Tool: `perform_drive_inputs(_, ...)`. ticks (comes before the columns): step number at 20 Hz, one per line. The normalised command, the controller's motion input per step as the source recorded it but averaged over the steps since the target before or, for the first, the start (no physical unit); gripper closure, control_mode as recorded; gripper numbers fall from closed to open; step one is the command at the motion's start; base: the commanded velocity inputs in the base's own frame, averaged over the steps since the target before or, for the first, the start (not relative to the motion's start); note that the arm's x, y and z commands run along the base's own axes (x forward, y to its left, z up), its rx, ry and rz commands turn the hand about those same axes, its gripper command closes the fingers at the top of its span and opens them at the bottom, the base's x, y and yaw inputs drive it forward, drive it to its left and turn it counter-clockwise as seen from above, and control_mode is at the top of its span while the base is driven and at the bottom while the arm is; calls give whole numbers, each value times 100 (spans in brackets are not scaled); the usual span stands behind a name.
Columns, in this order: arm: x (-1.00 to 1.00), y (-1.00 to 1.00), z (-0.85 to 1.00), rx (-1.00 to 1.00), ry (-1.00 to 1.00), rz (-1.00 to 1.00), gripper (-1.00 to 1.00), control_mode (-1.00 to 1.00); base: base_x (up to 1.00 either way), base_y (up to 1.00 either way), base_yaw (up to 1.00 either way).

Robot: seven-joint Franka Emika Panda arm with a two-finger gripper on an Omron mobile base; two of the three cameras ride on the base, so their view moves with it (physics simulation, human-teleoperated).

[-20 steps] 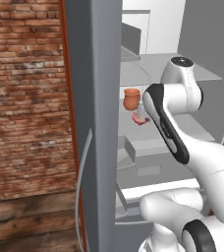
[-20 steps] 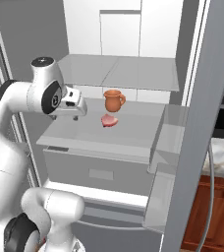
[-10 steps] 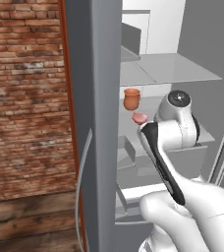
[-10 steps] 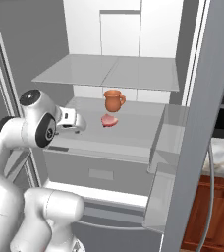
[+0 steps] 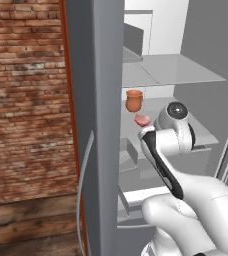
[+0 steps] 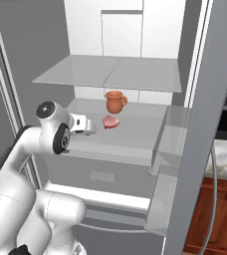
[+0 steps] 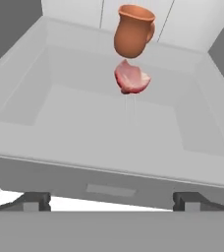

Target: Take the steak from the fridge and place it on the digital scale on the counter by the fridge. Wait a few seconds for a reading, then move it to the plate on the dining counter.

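1. Fridge (image 6: 31, 60) is standing open, doors swung out to both sides of the pincer; the door (image 5: 93, 125) with its curved handle (image 5: 83, 185) is taking up the middle of the left base view.
2. Pincer (image 6: 88, 127) is hanging just outside the front edge of the middle shelf (image 6: 130, 142), pointing into the fridge, level with that shelf.
3. Fingers (image 7: 33, 201) are sitting wide apart at the bottom of the hand view, nothing between them.
4. Steak (image 7: 131, 78) is lying on the shelf straight ahead of the pincer, near the back, well apart from the tips. Also showing in the base views (image 5: 142, 120) (image 6: 110, 122).
5. Cup (image 7: 133, 30) is standing just behind the steak, farther from the pincer, handle turned to the right in the hand view. Touching the steak or not: cannot tell.
6. Upper shelf (image 6: 110, 74) is sitting above the pincer, bare.
7. Brick wall (image 5: 26, 100) is running off to the left of the fridge door.
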Motion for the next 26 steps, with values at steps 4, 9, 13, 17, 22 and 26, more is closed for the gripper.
perform_drive_inputs(4,73,-1,0,0,5,0,-100,-100,0,0,0)
perform_drive_inputs(9,76,0,-1,0,7,0,-100,-100,0,0,0)
perform_drive_inputs(13,55,0,-12,0,0,0,-100,-100,0,0,0)
perform_drive_inputs(17,36,0,-23,0,-7,0,-100,-100,0,0,0)
perform_drive_inputs(22,37,0,-28,0,0,0,-100,-100,0,0,0)
perform_drive_inputs(26,36,-2,-22,0,0,0,-100,-100,0,0,0)
